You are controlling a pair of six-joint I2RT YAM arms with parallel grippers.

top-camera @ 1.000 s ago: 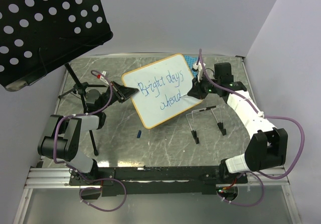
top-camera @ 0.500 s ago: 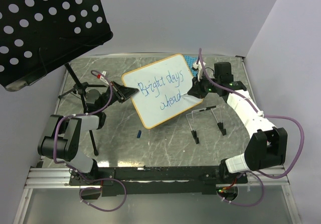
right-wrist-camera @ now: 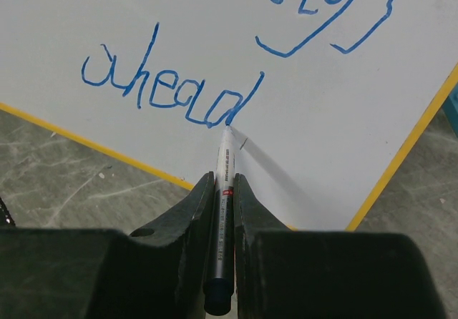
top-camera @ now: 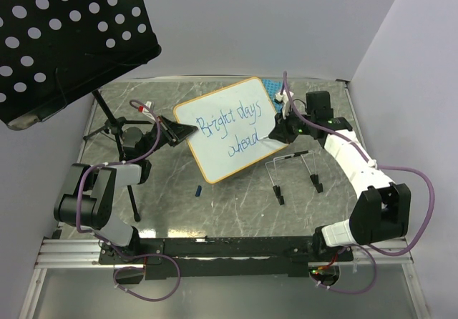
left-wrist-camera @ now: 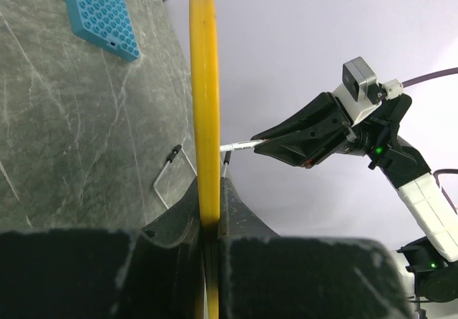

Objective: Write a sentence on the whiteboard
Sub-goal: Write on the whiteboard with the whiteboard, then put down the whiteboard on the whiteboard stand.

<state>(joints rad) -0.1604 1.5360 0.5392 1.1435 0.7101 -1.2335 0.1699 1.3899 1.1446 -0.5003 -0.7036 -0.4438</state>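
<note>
The whiteboard (top-camera: 209, 160) is held tilted above the surface (top-camera: 236, 204), its left edge clamped in the left claw (top-camera: 187, 129). In the left wrist view this claw (left-wrist-camera: 207, 194) is closed on the yellow rim of the board (left-wrist-camera: 204, 83).

The sentence (top-camera: 230, 124) reads "Bright days ahead" in blue, in two lines, and looks complete up to the last "d".

What changed: compared w/ 1 s ago, the right claw (top-camera: 276, 133) has hardly moved in the top view, its marker still at the end of the word "ahead". The board and the left claw look the same as before, but the last "d" got its downstroke.

In the right wrist view the right claw (right-wrist-camera: 224, 179) is closed on the marker (right-wrist-camera: 223, 197). The tip stands at the foot of the last "d". A small shadow lies just beside the tip, so the tip is prob. lifted a little, but I cannot tell for sure if it touches.

Meaning for the task, in my judgement: the writing is finished or nearly so, and the arm has yet to retreat. What remains is prob. only to take the marker away w/o smearing the wet ink, and to set the board down, maybe on the wire stand (top-camera: 293, 165) near the right arm.
</note>
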